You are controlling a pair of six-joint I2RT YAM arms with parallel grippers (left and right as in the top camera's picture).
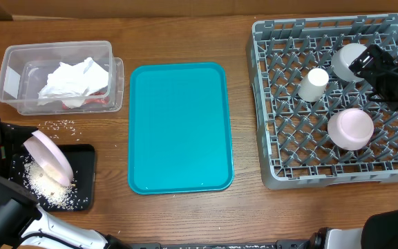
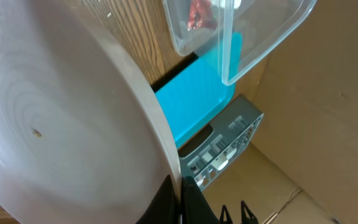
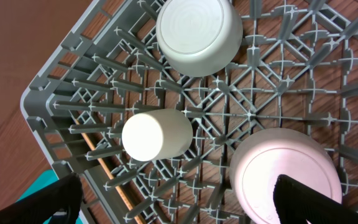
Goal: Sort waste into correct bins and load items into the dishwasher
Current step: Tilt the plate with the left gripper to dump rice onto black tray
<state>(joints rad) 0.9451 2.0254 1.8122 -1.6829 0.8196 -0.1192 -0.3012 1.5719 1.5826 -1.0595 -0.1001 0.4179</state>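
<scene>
One wrist view shows right gripper [image 3: 179, 190] spread apart; left gripper [image 1: 23, 143] clamps tilted plate [image 1: 50, 160]

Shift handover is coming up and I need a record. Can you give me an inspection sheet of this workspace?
Surface: wooden table; a few crumbs loose beside the black tray.
Job's things: napkin and red wrapper in tub; more crumbs in the black tray; plate tilted over it; cup, grey bowl and pink bowl in rack, both bowls upside down.
Clutter: teal tray, bare.
Grippers: left gripper shut on plate; right gripper open above rack.
Cables: nothing seen.
Surroundings: cardboard beyond the table.
</scene>
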